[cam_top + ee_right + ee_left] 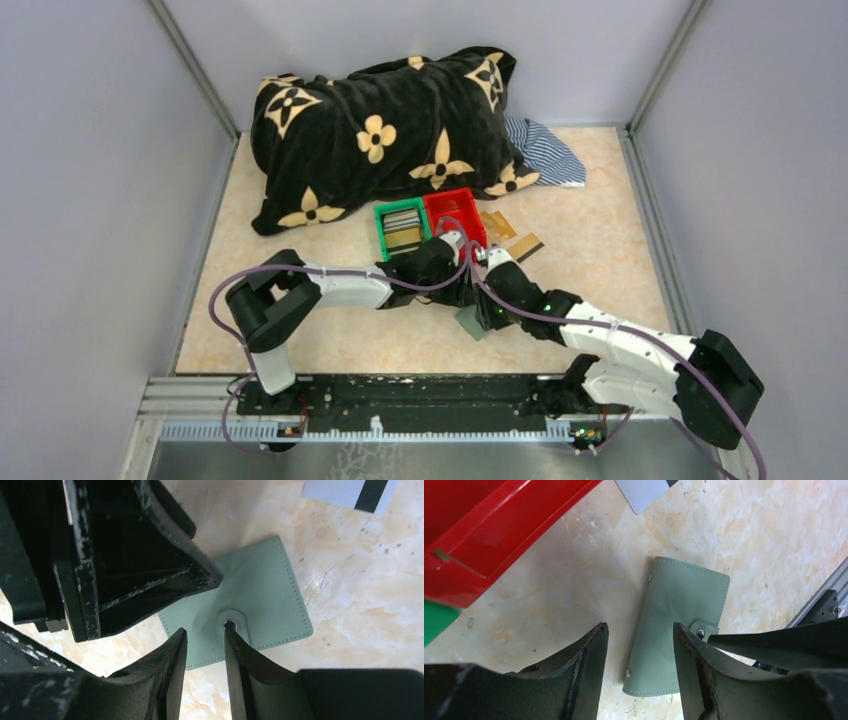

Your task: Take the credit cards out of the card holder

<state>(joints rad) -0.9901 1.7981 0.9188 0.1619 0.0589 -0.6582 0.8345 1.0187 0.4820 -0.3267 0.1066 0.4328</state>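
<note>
Grey-green card holder [679, 615] lies shut, flat on the counter [749, 540], long axis running through the wide-apart left pincer [640, 627], snap tab [231, 622] at the right pincer [205, 631], parted too.

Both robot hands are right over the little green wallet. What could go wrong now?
The card holder lies flat and looks snapped shut, so the right gripper, open beside the closure tab, might just push it along the table instead of catching the tab. The left gripper hangs open very close by, so the two could bump. The red bin sits near too and could get knocked.
</note>
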